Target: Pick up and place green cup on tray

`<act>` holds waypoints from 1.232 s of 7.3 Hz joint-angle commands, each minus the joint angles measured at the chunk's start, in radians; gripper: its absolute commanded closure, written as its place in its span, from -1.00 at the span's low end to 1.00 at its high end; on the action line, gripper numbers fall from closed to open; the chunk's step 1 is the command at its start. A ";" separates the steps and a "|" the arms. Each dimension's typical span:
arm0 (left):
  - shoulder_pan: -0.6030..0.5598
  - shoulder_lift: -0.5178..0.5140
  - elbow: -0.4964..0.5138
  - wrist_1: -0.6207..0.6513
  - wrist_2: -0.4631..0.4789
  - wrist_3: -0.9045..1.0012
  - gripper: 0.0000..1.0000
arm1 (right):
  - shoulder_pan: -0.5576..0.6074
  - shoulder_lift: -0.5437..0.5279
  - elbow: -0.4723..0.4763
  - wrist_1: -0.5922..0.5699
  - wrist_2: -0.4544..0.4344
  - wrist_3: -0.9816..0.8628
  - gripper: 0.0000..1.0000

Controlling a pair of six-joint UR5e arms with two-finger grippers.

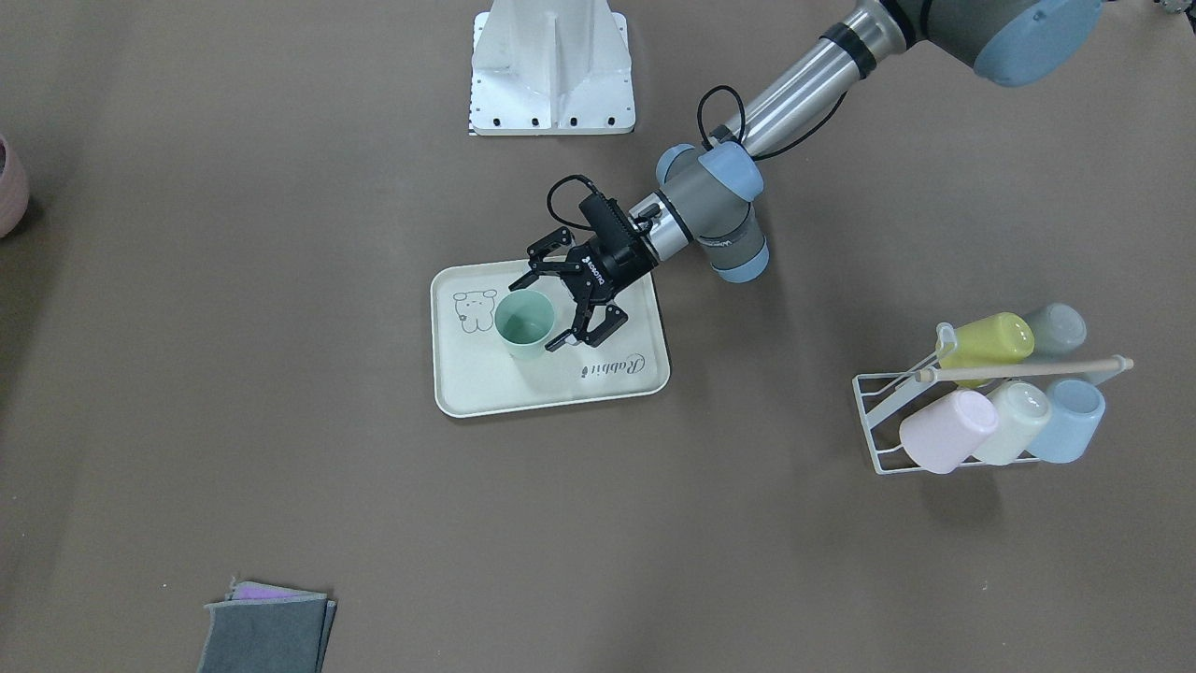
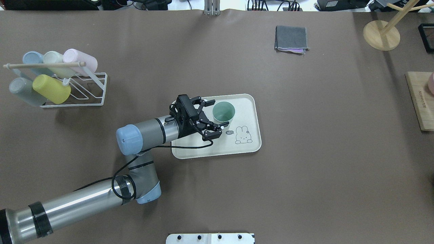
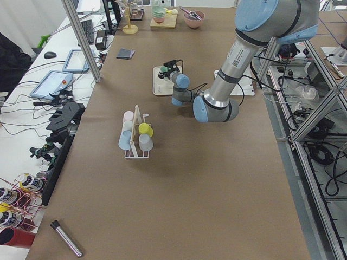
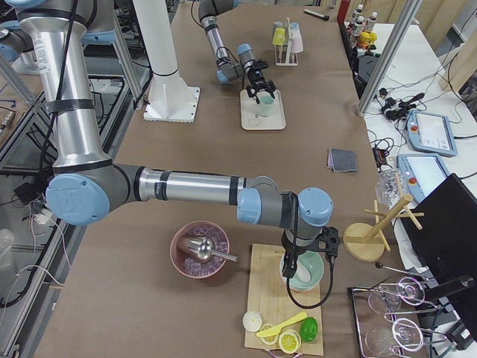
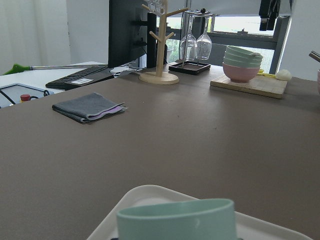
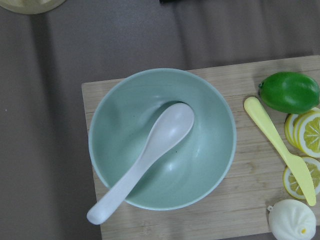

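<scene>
One green cup (image 2: 223,112) upright on tray (image 2: 245,105), between tips of wide-open left claw (image 2: 219,114), ungripped.

The pale mint-green plastic tumbler (image 1: 525,322) looks smooth and matt. The cream rectangular tray with a rabbit drawing (image 1: 486,385) has a smooth, faintly satin plastic face. The brown table covering (image 1: 280,421) is matt and paper-like. The folded grey cloth (image 1: 266,636) looks soft and napped. The thin wooden rod (image 1: 1028,369) is pale, bare wood.
</scene>
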 commanded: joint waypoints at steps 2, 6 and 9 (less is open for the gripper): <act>-0.001 0.000 -0.008 0.001 -0.001 0.001 -0.97 | 0.000 0.002 0.000 0.000 0.000 0.002 -1.00; -0.055 0.020 -0.272 0.207 -0.001 -0.004 -0.97 | 0.000 0.002 0.000 0.000 0.000 0.002 -1.00; -0.197 -0.021 -0.546 0.796 -0.001 -0.004 -0.97 | 0.000 0.002 0.011 0.001 -0.002 0.009 -1.00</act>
